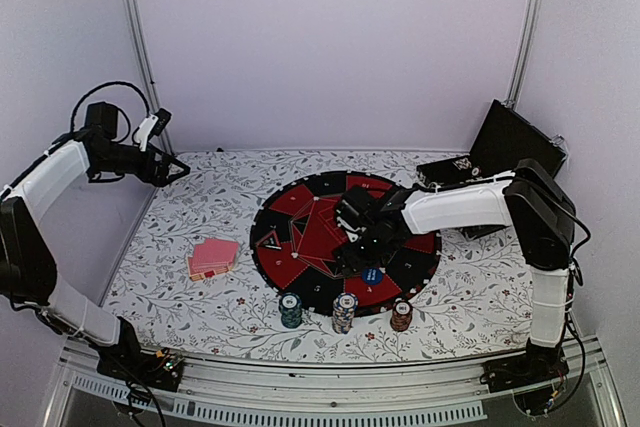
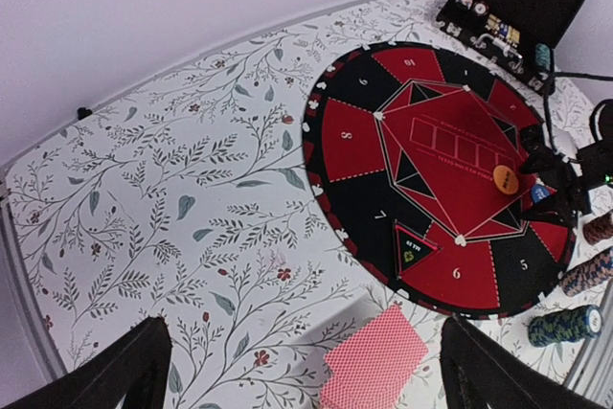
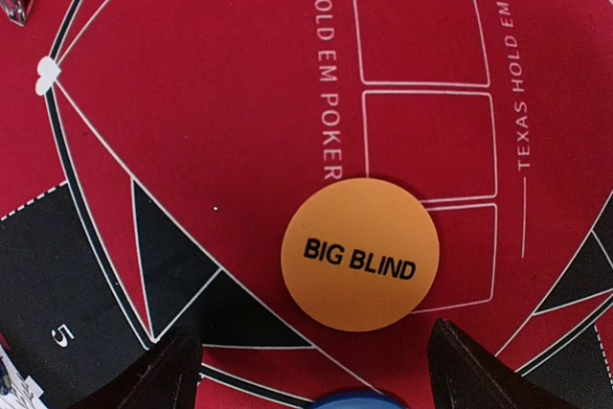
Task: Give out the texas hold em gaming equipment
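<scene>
An orange disc (image 3: 360,254) marked BIG BLIND lies flat on the red centre of the round mat (image 3: 192,93). My right gripper (image 3: 321,380) hovers just over it, open, with a finger on each side and nothing between them. A blue disc (image 3: 345,399) shows at the bottom edge and sits near the mat's front (image 1: 372,274). My right gripper (image 1: 360,247) hides the orange disc in the top view. A pink-backed card deck (image 1: 213,258) lies left of the mat. My left gripper (image 2: 306,380) is open, raised high at the far left (image 1: 170,169), above the cards (image 2: 375,366).
Three chip stacks stand along the mat's near edge: green (image 1: 290,309), blue-white (image 1: 344,312) and dark red (image 1: 401,316). A black hinged case (image 1: 505,147) stands open at the back right. A small black triangular marker (image 1: 270,242) lies on the mat's left side.
</scene>
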Controlling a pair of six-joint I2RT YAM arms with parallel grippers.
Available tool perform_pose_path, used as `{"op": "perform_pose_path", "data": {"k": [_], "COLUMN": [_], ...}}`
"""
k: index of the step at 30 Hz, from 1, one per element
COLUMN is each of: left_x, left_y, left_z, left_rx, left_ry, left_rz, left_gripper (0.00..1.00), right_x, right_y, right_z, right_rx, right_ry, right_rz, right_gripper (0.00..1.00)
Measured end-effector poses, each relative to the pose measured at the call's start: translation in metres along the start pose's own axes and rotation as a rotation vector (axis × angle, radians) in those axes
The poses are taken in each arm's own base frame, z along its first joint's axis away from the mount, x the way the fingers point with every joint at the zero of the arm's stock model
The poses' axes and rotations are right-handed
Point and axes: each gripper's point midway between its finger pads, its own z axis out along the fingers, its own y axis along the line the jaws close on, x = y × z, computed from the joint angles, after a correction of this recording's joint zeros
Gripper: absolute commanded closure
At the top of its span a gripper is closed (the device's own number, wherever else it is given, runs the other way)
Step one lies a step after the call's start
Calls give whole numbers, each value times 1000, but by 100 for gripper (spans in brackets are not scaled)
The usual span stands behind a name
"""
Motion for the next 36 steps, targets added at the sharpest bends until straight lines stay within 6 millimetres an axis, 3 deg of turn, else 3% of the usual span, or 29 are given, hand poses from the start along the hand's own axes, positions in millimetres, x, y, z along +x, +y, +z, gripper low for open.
{"op": "perform_pose_path", "data": {"k": [21,27,28,31,33,36], "left_x": [-12,-12,-12,-12,-11,-11], "left_y": [-6,-6,-5,-5,-4,-3], "left_z": [-2,-2,-2,-2,-2,-2], "left_rx": [7,6,6,1,-3,-8], "left_ry": [-13,-13,-13,-11,-8,-6], "left_rz": [24,24,24,24,25,26], "left_gripper": [0,0,0,0,0,0], "right_x": [-9,-24,-28,-38,-39,-38], "right_y": [-15,-18,-18,-18,-17,-17], "right_z": [2,3,4,9,12,13], "right_rx": [-11,-32,-34,-48,-55,-57], "right_ry": [-14,-33,-37,-49,-47,-44], "right_rz": [52,63,62,65,65,58], "right_gripper": [47,65,63,27,20,18]}}
